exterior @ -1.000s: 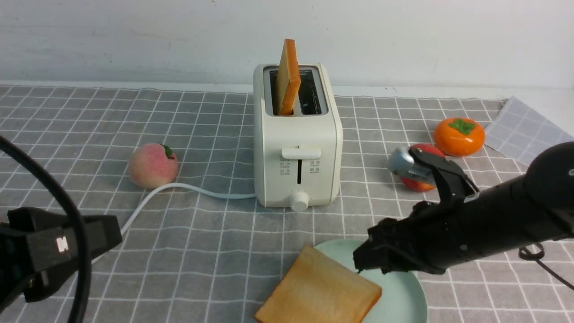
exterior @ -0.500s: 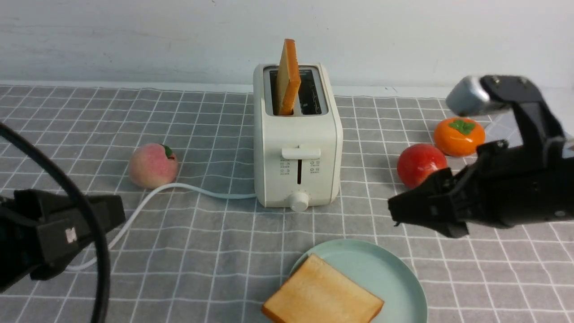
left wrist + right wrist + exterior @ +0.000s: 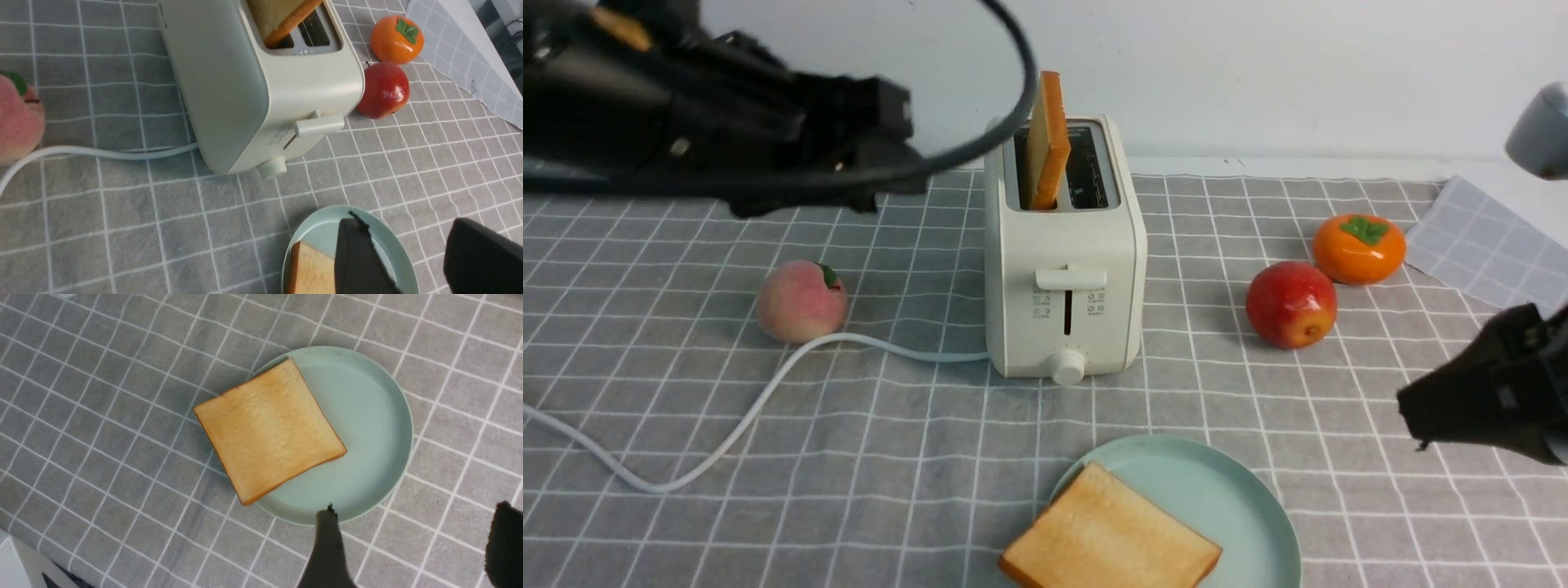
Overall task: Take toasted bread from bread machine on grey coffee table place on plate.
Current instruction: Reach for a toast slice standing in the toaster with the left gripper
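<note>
One toasted bread slice (image 3: 1047, 143) stands upright in the left slot of the bread machine (image 3: 1062, 245) on the grey coffee table (image 3: 915, 457). Another slice (image 3: 1107, 543) lies flat on the plate (image 3: 1241, 498), overhanging its left rim. My left gripper (image 3: 890, 147) hangs high, just left of the toaster's top, open and empty. In the left wrist view its fingers (image 3: 355, 253) frame the plate (image 3: 322, 228) below the toaster (image 3: 253, 81). My right gripper (image 3: 1437, 408) is open at the right edge, apart from the plate. The right wrist view shows the slice (image 3: 267, 428) on the plate (image 3: 367, 416).
A peach (image 3: 800, 300) sits left of the toaster beside the white cord (image 3: 768, 384), which runs toward the front left. A red apple (image 3: 1290, 304) and an orange persimmon (image 3: 1358, 247) sit to the right. A wall stands behind the table.
My left arm rose from the front left corner to beside the toaster's top, its jaws widening. My right arm pulled back right, away from the plate and slice.
</note>
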